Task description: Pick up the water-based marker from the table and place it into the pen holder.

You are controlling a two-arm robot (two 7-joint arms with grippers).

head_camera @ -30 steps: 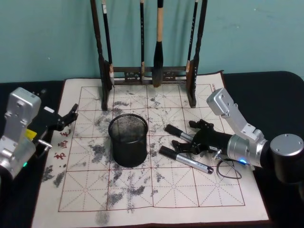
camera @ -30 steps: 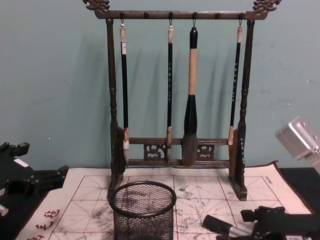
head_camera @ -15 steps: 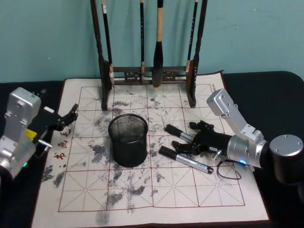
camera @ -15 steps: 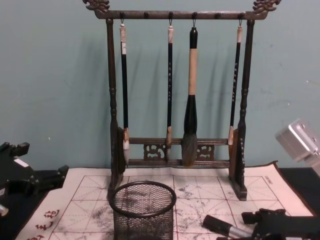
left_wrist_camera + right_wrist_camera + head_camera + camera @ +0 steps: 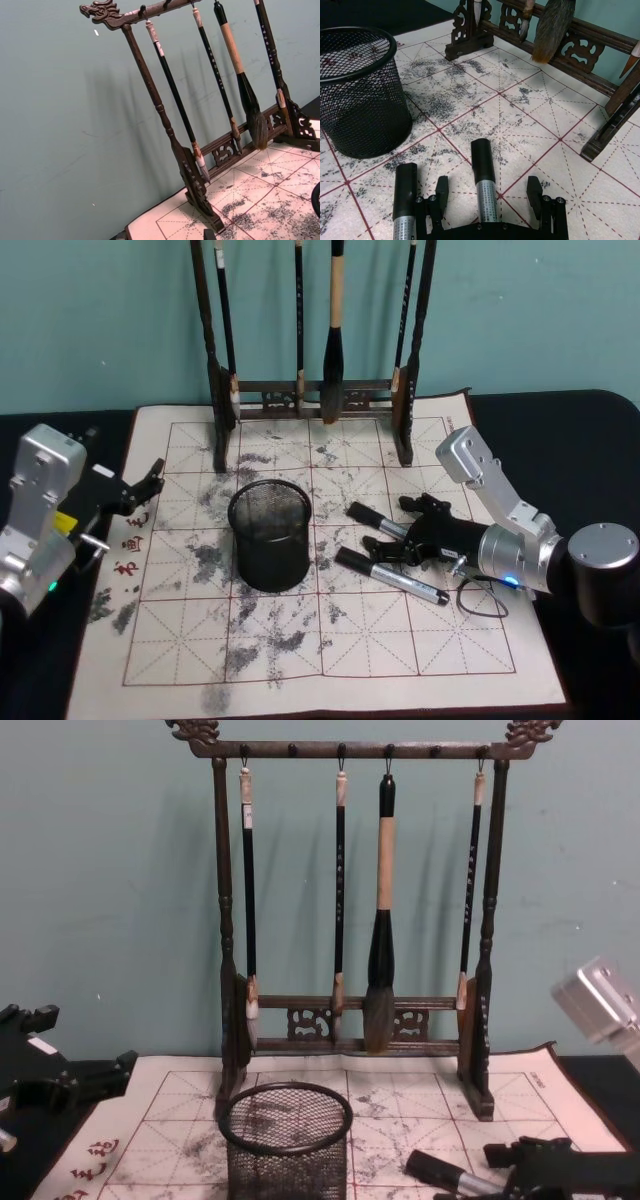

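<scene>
silver-grey water-based marker point(image 5: 483, 165) lies right of the pen holder point(image 5: 270, 535), between the spread fingers of the right gripper point(image 5: 487, 194), seemingly untouched. grasp pending: close squarely on barrel. left gripper point(image 5: 140, 490) parked left.

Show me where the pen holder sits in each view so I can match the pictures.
Head view: the pen holder stands centre-left on the mat, in front of the brush rack.
Chest view: holder at bottom centre, cut off by the lower edge.
Left wrist view: probably the dark curved sliver at the frame edge, past the rack's foot.
Right wrist view: holder upright on the mat, nearer than the rack's foot.
Shared landmark: the brush rack, standing behind the holder.
</scene>
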